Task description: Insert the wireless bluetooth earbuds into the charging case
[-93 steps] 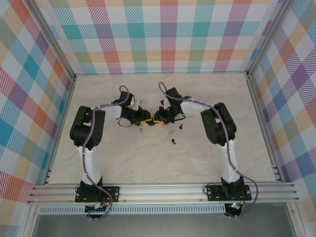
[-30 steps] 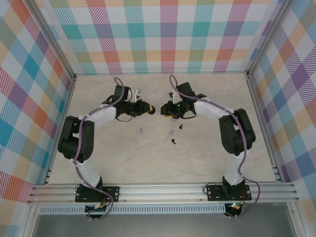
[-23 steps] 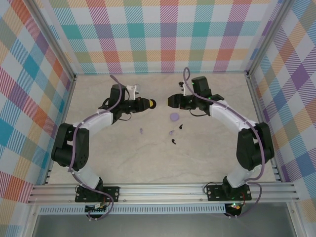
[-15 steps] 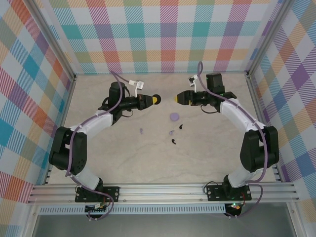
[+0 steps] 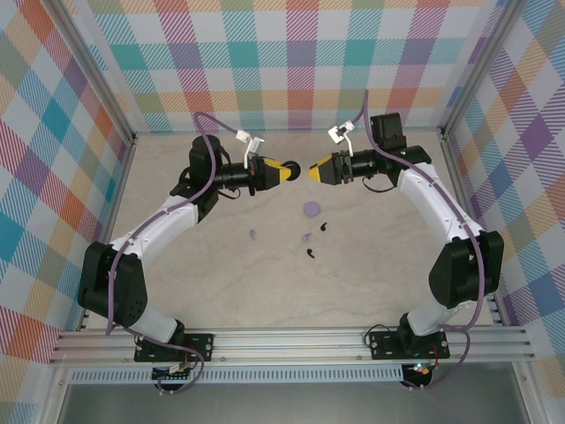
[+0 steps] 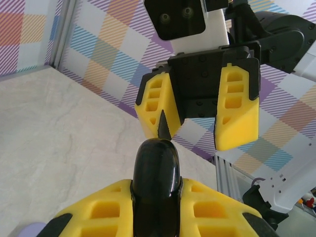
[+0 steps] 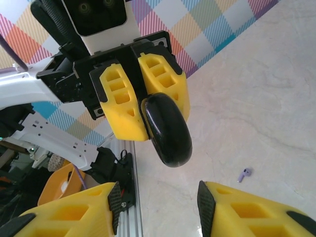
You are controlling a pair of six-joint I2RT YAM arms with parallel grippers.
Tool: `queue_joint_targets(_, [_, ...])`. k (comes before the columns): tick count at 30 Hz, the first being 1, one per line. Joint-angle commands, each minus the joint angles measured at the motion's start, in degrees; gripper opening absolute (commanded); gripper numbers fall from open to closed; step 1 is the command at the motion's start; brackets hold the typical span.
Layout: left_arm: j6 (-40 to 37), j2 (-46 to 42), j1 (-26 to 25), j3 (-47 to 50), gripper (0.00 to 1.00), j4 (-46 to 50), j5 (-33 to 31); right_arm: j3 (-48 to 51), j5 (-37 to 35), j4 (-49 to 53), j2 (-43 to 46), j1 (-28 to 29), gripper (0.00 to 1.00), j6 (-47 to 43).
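Top external: table [image 5: 221, 283] is mostly bare, and both arms reach high toward the far wall [image 5: 300, 79]. Left gripper [image 5: 293, 173] is clamped tight on the black case [image 5: 295, 173], edge-on and pointed at the right gripper [image 5: 311, 168]. The right jaws stand part open and empty, just short of the case. I read this as a handover or lid-opening setup. The wall is close behind, with open table beneath. Lilac case [image 5: 311, 209] lies flat mid-table. Four earbuds [image 5: 311, 254] are scattered just nearer me, well clear of the edges, none inserted.
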State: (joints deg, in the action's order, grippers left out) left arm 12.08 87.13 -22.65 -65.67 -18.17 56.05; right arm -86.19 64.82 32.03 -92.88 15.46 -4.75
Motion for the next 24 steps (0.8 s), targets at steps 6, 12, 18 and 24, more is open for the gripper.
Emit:
queue_joint_targets(6, [-3.0,-0.2,-2.0,-4.8,0.07,1.9,2.8,-5.4,3.5,6.0,-2.8,1.4,0.42,-5.7])
queue_joint_targets(12, [-3.2,1.0,-2.5,-6.4,0.08,3.4,3.2,-7.7,2.4,6.3,-4.0,2.4,0.39,-5.8])
queue_joint_targets(18, [-3.4,1.8,-2.6,-7.7,0.08,4.8,3.0,-9.0,3.9,6.7,-4.5,3.1,0.34,-6.4])
queue_joint_targets(24, [-3.1,2.7,-2.7,-8.4,0.08,5.9,2.7,-9.6,4.4,7.1,-4.7,3.5,0.31,-6.8])
